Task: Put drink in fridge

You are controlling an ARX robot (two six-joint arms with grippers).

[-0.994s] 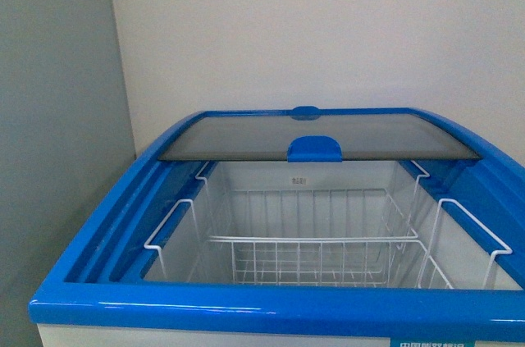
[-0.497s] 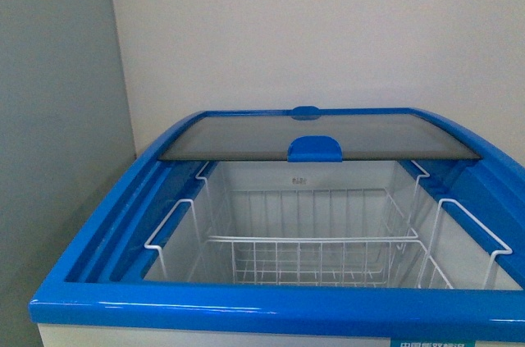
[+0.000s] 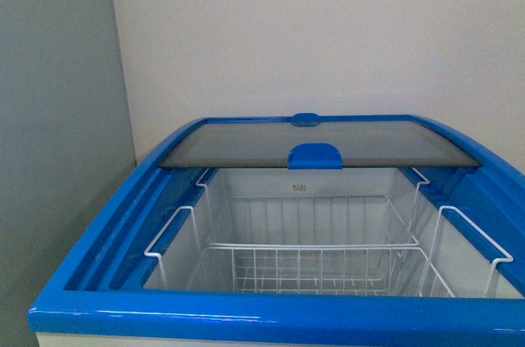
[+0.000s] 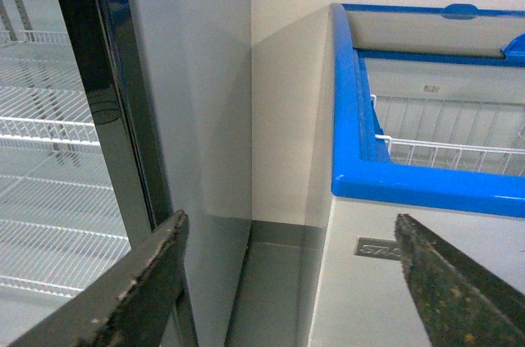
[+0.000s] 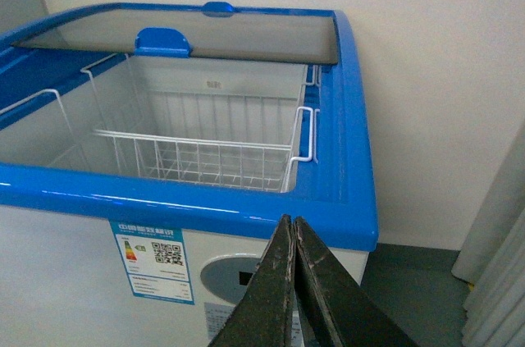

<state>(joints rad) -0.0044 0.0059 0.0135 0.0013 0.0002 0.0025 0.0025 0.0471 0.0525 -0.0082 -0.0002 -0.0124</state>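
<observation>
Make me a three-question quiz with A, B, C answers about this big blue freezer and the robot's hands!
1. Where is the glass lid on the fridge?
A. slid to the back
B. covering the front
C. lying on the floor

2. What colour is the lid handle?
A. red
B. blue
C. green

3. How is the right hand?
A. wide open
B. holding a bottle
C. shut, holding nothing

Answers:
1. A, the lid sits at the far end by the wall, leaving the wire basket uncovered.
2. B, it matches the blue rim.
3. C, its fingers meet with nothing between; the left hand is open.
</observation>
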